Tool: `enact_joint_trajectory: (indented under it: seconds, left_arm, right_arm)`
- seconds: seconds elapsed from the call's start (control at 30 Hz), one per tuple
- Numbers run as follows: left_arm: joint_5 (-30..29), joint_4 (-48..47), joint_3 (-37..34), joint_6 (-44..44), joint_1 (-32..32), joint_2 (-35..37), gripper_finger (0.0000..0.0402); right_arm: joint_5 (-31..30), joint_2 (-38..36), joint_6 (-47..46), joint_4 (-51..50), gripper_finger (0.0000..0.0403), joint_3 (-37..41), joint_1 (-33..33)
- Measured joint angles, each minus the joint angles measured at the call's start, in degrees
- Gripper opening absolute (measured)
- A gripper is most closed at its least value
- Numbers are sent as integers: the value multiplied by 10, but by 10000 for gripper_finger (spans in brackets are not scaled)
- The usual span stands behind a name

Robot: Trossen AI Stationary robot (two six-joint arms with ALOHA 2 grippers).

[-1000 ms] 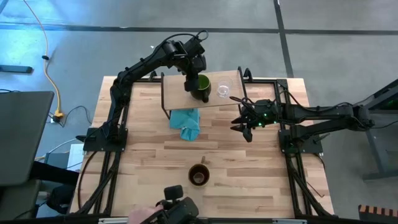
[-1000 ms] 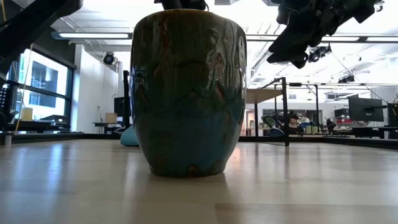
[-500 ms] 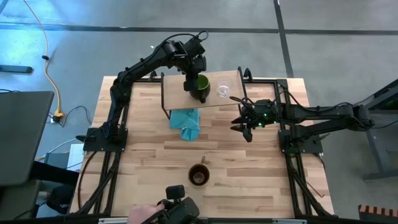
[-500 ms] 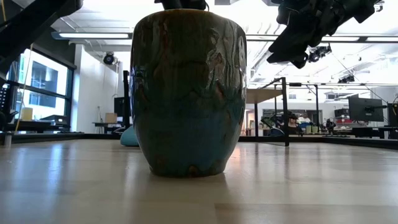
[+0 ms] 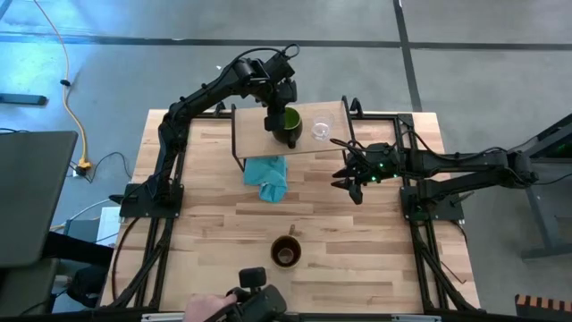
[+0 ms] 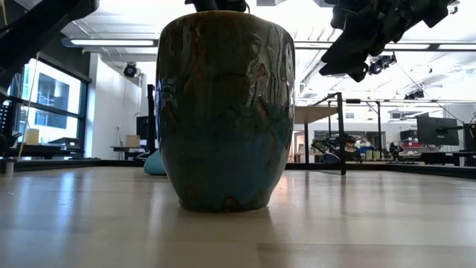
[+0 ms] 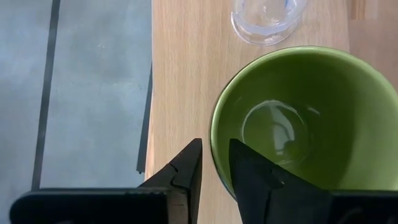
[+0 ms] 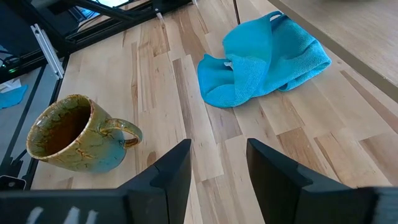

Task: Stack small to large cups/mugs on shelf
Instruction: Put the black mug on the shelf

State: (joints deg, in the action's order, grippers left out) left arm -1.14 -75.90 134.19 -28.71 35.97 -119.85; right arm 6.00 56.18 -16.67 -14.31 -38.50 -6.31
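Note:
The green-lined dark mug [image 5: 291,122] stands on its base on the light-wood shelf [image 5: 255,134], beside the small clear glass cup [image 5: 321,131]. Both also show in the left wrist view: the mug [image 7: 305,118] and the glass cup [image 7: 264,22]. My left gripper [image 5: 278,117] is above the mug's left rim and part open. The larger brown mug [image 5: 286,251] stands on the table near the front, and fills the low view [image 6: 223,112]. My right gripper [image 5: 354,182] hangs open and empty to the right of the shelf, above the table. My left gripper [image 7: 215,143] comes from above, pointing down. One finger [image 7: 249,177] is inside the mug and the other [image 7: 189,171] is outside it. The mug's rim [image 7: 214,132] is between them on the side away from the glass cup. The mug stands upright on the shelf.
A teal cloth [image 5: 268,175] lies crumpled on the table just in front of the shelf and shows in the right wrist view [image 8: 264,59]. The brown mug [image 8: 74,134] has its handle toward the cloth. A person's hand [image 5: 204,309] shows at the table's near edge.

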Motion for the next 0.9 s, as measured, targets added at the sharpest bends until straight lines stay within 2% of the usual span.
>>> enact_joint_trajectory:
  seconds: [0.17,0.67,0.9]
  left_arm:
    - [-19,0,0,-5,-5,0,67]
    - [-15,-4,0,-4,-4,6,67]
    - [-31,-4,0,-4,-4,6,67]
  right_arm:
    - [0,0,0,0,144,0,0]
    - [0,0,-2,0,144,0,0]
    - [0,0,-2,0,144,0,0]
